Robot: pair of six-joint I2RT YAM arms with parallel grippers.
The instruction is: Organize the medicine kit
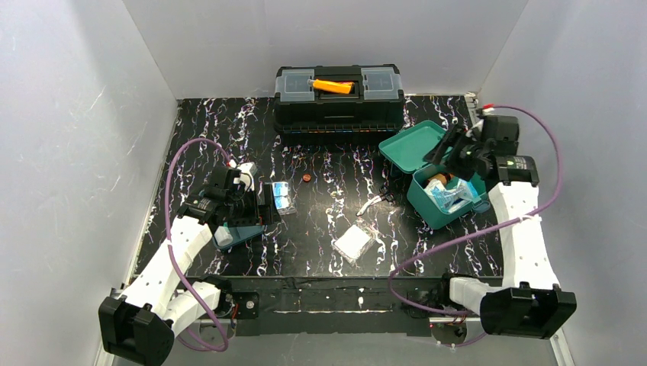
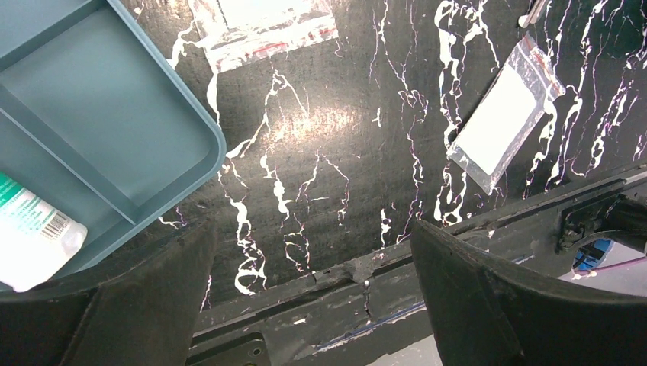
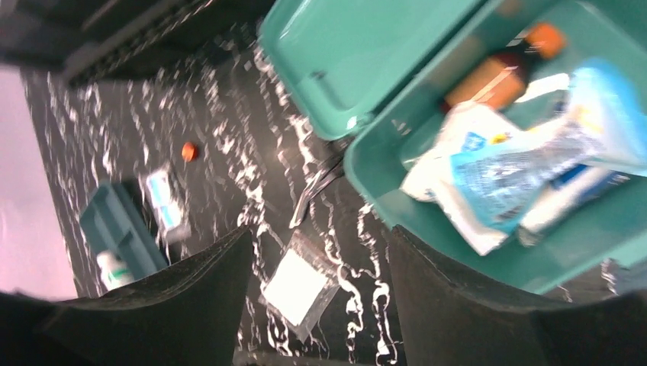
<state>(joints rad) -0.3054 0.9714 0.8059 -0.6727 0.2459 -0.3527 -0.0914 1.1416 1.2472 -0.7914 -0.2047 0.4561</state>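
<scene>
The teal medicine kit [image 1: 429, 210] stands open at the right, its lid [image 1: 408, 146] laid back. Inside lie a brown bottle with an orange cap [image 3: 496, 76] and blue-and-white packets [image 3: 519, 168]. My right gripper [image 1: 450, 152] hovers over the kit's far side, open, and nothing sits between its fingers [image 3: 317, 305]. The darker teal divided tray [image 1: 243, 233] lies at the left with a white bottle [image 2: 34, 240] in one compartment. My left gripper [image 1: 243, 213] hangs just above that tray's edge, wide open and empty [image 2: 313, 305].
A clear bag with a white pad [image 1: 355, 242] lies mid-table near the front edge. A blue-and-white packet [image 1: 284, 197], a small orange cap [image 1: 306, 179] and a thin metal tool [image 1: 378, 202] lie between tray and kit. The black toolbox [image 1: 339, 95] stands at the back.
</scene>
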